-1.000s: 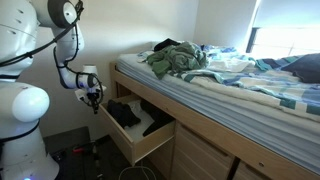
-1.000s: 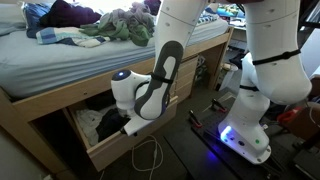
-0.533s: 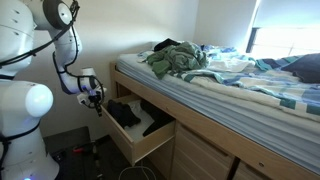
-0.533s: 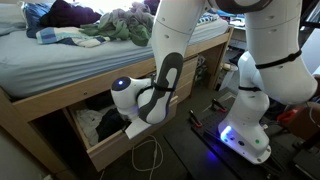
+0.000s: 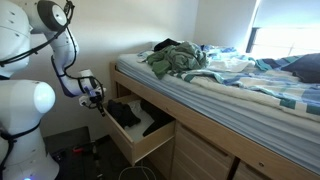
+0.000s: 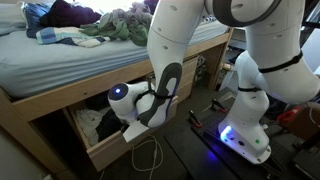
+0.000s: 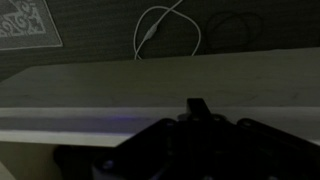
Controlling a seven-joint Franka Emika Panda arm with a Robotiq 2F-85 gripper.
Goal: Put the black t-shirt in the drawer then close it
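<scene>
A Franka arm (image 5: 62,60) reaches down beside a wooden bench (image 5: 200,115) made up as a bed, its gripper (image 5: 97,100) hanging at the outer end of an open drawer (image 5: 140,150). The drawer stands pulled out from under the bench's long side edge, near the corner closest to the robot. The black t-shirt (image 5: 125,113) lies inside it, crumpled toward the end nearest the gripper, with another dark piece of cloth beside it further along.

In the wrist view, the gripper (image 7: 197,108) shows only as a dark mass low in the frame, and a pale drawer board (image 7: 120,95) runs across just ahead of it. The jaws are closed, but whether they touch the board cannot be told from any view. Beyond the board a white cable (image 7: 165,30) loops on the dark floor, and a patterned rug (image 7: 25,25) shows in the upper corner.

On top of the bench, a heap of green clothes (image 5: 175,58) sits near the corner above the drawer, on striped bedding (image 5: 250,85) that covers the rest of the surface. In an exterior view the arm (image 6: 175,50) bends down in front of the drawer (image 6: 115,145), hiding the gripper, while the white robot base (image 6: 255,100) stands on the floor beside the bench's side edge.
</scene>
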